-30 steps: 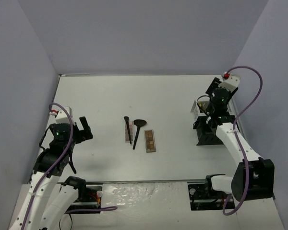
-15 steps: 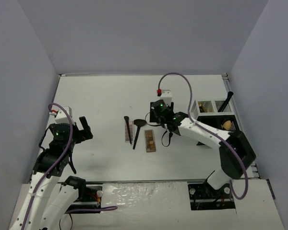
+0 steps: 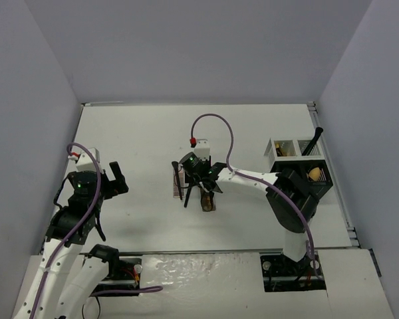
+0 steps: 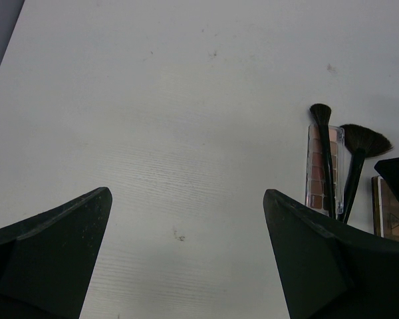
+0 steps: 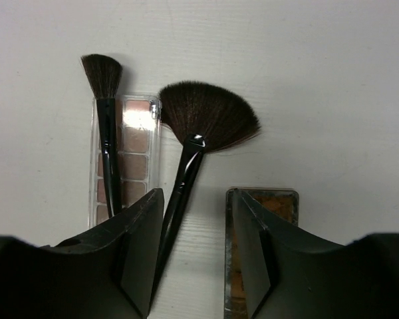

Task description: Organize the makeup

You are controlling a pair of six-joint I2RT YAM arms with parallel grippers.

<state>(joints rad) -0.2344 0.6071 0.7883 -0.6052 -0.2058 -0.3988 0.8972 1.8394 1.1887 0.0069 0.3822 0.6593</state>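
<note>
A black fan brush (image 5: 206, 113) lies on the table, its handle (image 5: 176, 206) running between my right gripper's open fingers, close to the left one. My right gripper (image 5: 194, 246) hangs low over it, holding nothing; it is also in the top view (image 3: 198, 186). A slim round brush (image 5: 103, 73) lies on a pink palette (image 5: 136, 153) to the left. A brown palette (image 5: 272, 199) lies partly under the right finger. My left gripper (image 4: 186, 196) is open and empty, well left of the items (image 3: 116, 179).
The black-and-white organizer (image 3: 282, 149) stands at the right, with a black brush (image 3: 316, 141) upright in it and a tan sponge (image 3: 314, 174) in a compartment. The left wrist view shows the pink palette (image 4: 317, 166) and the fan brush (image 4: 366, 139) ahead.
</note>
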